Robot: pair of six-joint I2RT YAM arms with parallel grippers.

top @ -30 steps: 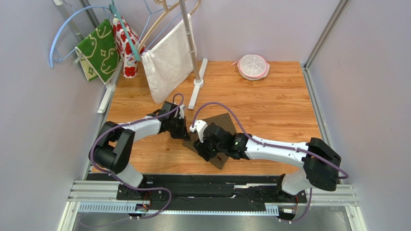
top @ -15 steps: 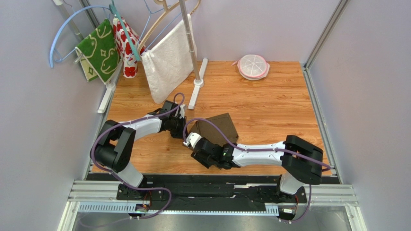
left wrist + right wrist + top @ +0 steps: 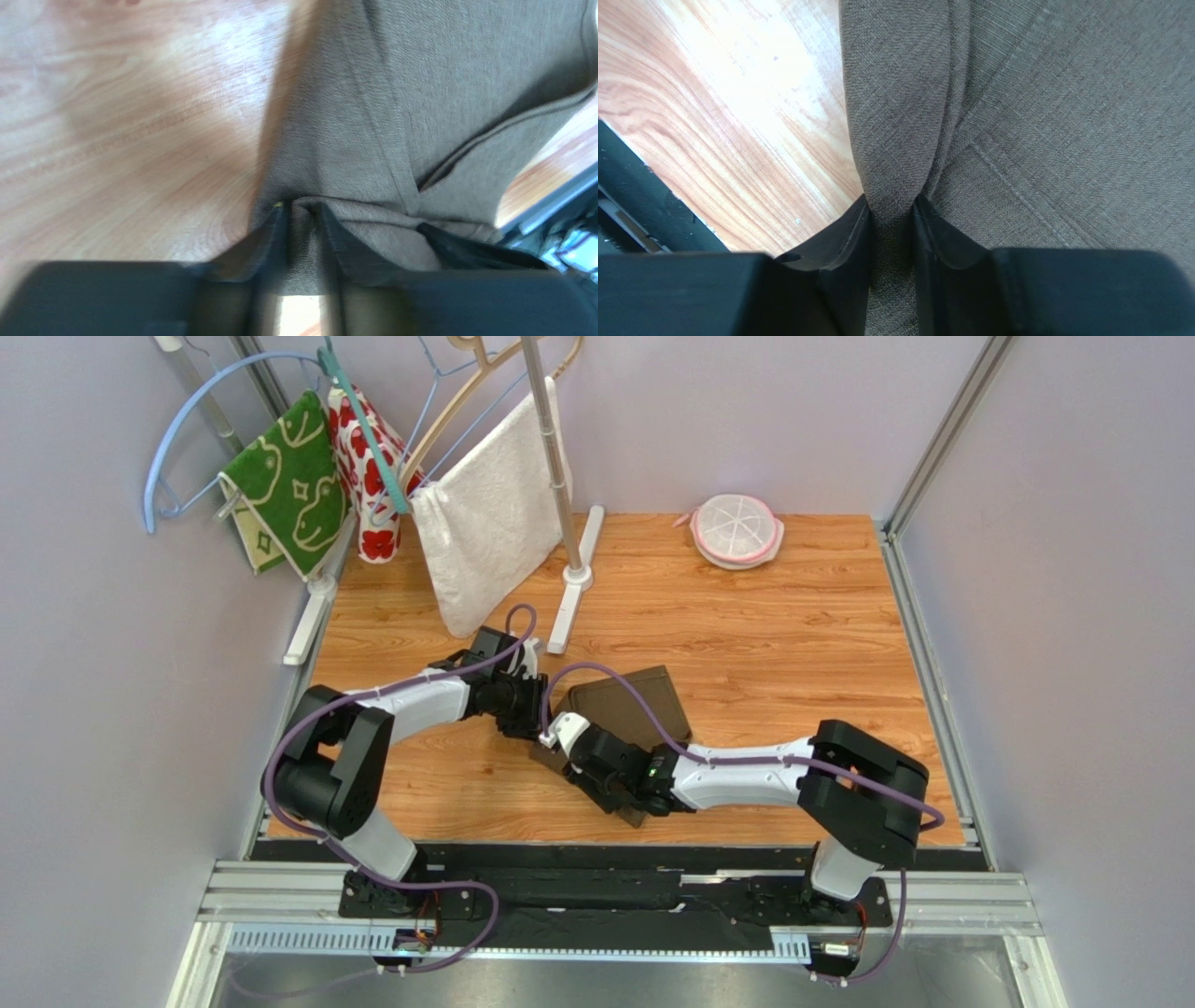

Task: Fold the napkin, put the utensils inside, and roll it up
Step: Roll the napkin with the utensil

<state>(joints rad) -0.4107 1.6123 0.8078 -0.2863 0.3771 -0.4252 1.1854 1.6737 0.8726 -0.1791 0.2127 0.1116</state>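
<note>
Top external view shows the napkin (image 3: 638,703) lying on the table (image 3: 800,658) just ahead of both arms, its near-left corner hidden under the two wrists. The left gripper (image 3: 300,210) is opening, with a bunched ridge of cloth loose between its fingers. The right gripper (image 3: 892,206) pinches a raised fold, close beside it. The utensils show in no view.

The right gripper's hold looks shallow, so the likeliest trouble is the fold slipping free as soon as that arm lifts or pulls. The left wrist view shows several hemmed layers stacked near the fingers. A pinch that takes in more than one layer would drag the whole napkin across the smooth wood instead of turning a single layer over. With the grippers so near each other, pulling in different directions with both closed could stretch the cloth taut and tear it out of one hold. The right arm's cable (image 3: 617,679) drapes across the napkin and may snag it.
</note>
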